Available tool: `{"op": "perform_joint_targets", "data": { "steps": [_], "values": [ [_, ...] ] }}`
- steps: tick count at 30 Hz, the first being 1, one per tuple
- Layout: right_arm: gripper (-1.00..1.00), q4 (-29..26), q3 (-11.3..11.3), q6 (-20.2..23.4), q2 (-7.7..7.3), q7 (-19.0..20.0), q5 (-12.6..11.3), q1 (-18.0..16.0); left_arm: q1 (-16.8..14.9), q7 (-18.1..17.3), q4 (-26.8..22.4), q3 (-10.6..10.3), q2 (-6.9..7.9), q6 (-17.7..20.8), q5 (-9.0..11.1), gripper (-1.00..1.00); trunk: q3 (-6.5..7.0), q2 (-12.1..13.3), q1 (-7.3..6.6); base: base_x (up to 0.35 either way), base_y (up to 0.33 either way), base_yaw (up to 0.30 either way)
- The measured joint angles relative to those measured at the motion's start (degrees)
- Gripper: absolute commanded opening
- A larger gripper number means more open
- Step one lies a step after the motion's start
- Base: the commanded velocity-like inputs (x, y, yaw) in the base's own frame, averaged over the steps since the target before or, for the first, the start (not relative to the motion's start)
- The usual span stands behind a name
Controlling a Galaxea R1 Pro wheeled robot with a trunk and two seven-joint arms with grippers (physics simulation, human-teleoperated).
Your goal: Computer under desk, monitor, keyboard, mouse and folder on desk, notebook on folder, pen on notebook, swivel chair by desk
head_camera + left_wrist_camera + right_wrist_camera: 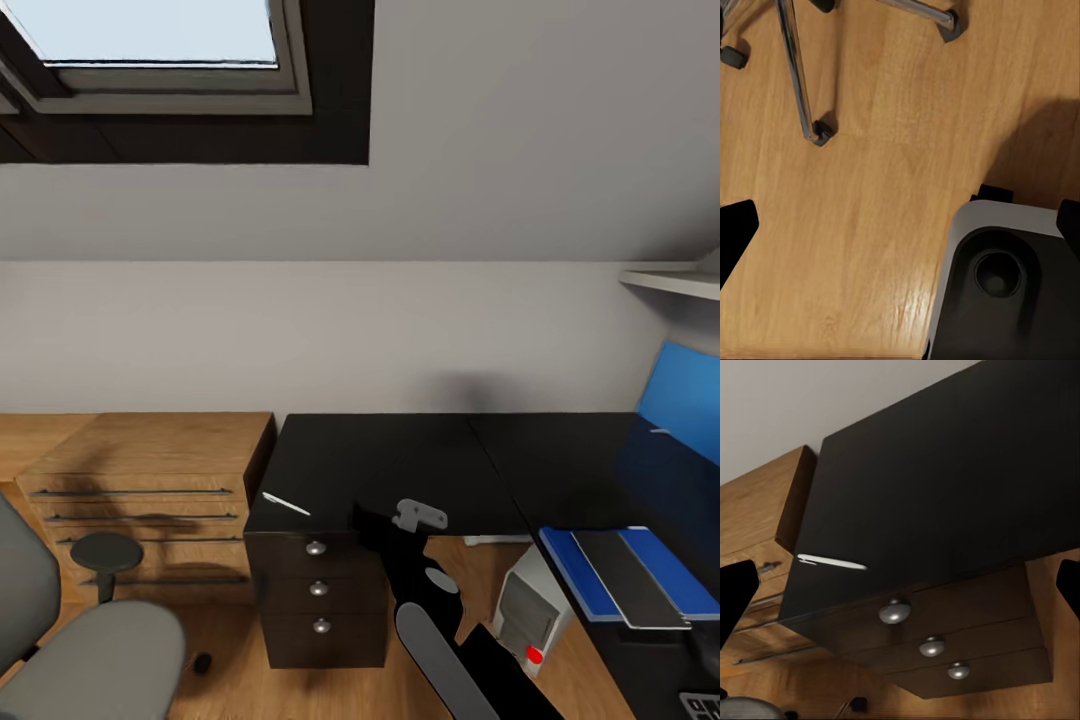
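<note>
Lying ahead of spread fingertips [735, 589]: pen [831, 562].

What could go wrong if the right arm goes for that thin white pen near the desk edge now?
The thin white pen lies close to the front-left edge of the glossy black desk, above the drawer unit, so a nudge might roll it onto the floor. It is slim and flat, so the open right gripper may close without catching it. The grey swivel chair stands close by and could crowd the base.
</note>
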Motion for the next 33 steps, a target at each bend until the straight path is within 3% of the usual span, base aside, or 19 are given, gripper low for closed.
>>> {"op": "perform_joint_targets", "data": {
  "steps": [33],
  "values": [
    [1.00,3.4,-0.6,-5.7,-0.27,-0.1,0.1,0.0,0.0,0.0,0.3,0.1,0.01,0.0,0.0,1.00,-0.69,0.0,0.00,0.000,0.000,0.249]
  ]
}}
